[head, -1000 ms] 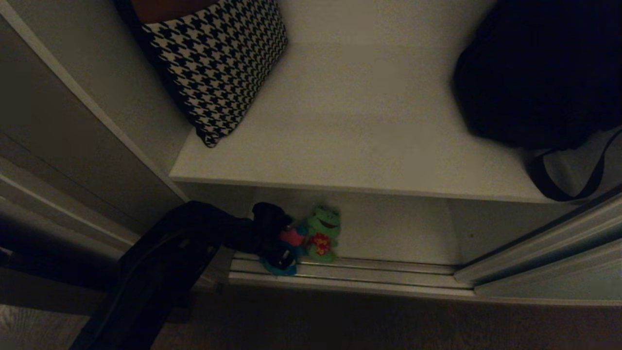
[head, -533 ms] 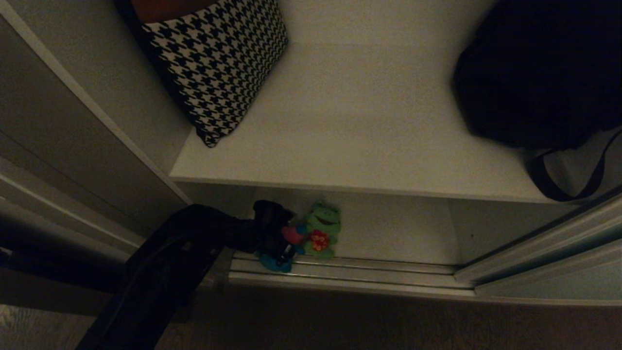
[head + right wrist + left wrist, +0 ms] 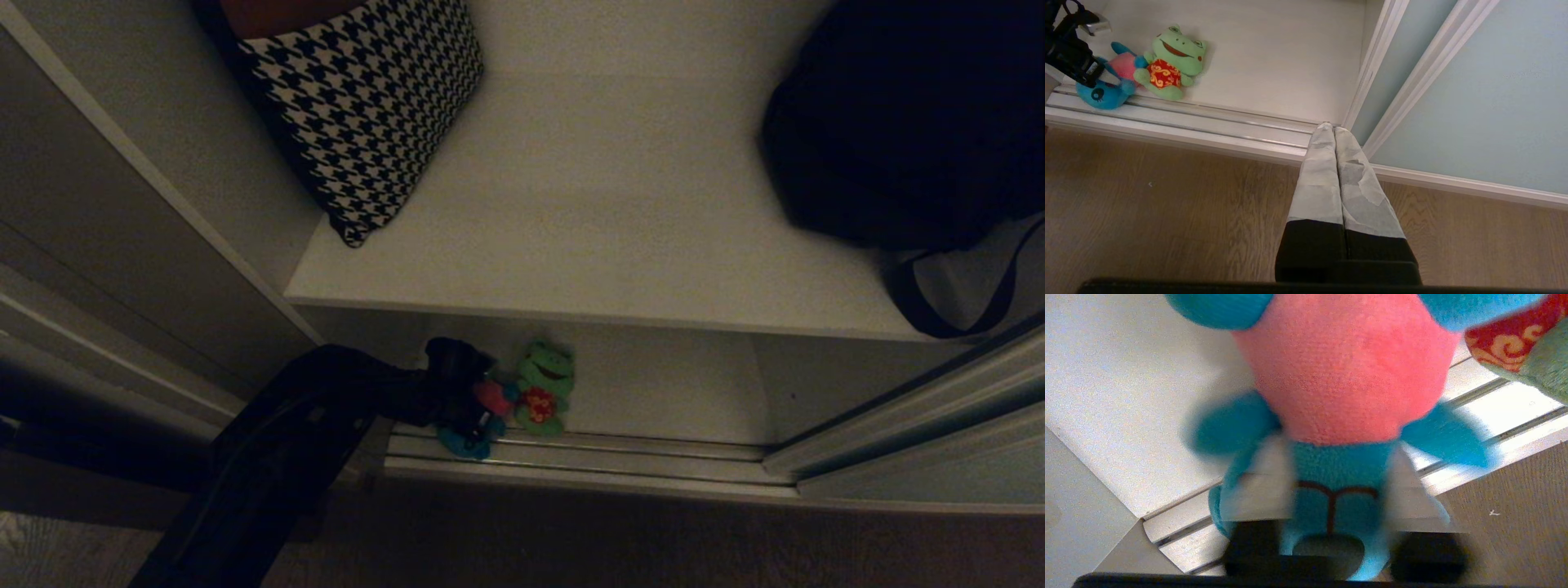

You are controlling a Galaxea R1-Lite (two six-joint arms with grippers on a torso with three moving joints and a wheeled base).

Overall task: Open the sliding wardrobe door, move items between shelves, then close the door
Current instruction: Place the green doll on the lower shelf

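Observation:
Two plush items lie at the front of the lower shelf, beside the floor track. The teal toy with a pink belly fills the left wrist view, and my left gripper is shut on it, one white finger on each side of its head. The green frog with a red patch leans against the teal toy's right side. The upper shelf lies above them. The sliding wardrobe door stands pushed to the right. My right gripper hangs shut and empty over the floor.
A black-and-white houndstooth bag leans at the upper shelf's left, and a big black bag with a strap sits at its right. The ribbed silvery track runs along the wardrobe's front. Wooden floor lies before it.
My left gripper's fingers have closed from wide open onto the teal toy. The arm has edged slightly inward. The frog and the right arm have not moved.

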